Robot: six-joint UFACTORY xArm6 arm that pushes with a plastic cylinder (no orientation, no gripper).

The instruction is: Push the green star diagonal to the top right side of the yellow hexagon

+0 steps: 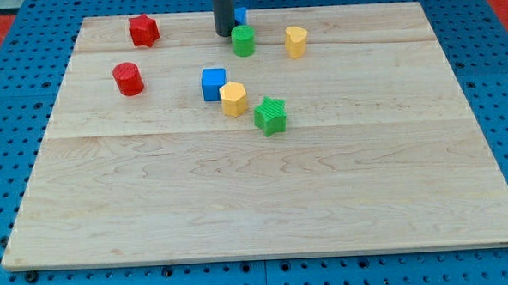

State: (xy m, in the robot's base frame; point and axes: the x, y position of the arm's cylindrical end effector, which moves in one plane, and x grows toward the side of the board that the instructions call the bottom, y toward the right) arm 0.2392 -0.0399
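On the view's left of the wooden board (266, 211) you have a red cylinder (128, 78), with a red star (144, 29) above it near the top edge. Moving right, a blue cube (214, 83) sits touching the yellow hexagon (233, 99) at its lower right. My tip (224, 33) stands near the top edge, just left of a green cylinder (243, 40), with a blue block (241, 15) partly hidden behind the rod. There are no jaws here, only the bare rod, touching no block that you can see. The green star (270, 116) lies just beside the hexagon, to its lower right. A yellow block (296, 41), shape unclear, sits farthest right, near the top.
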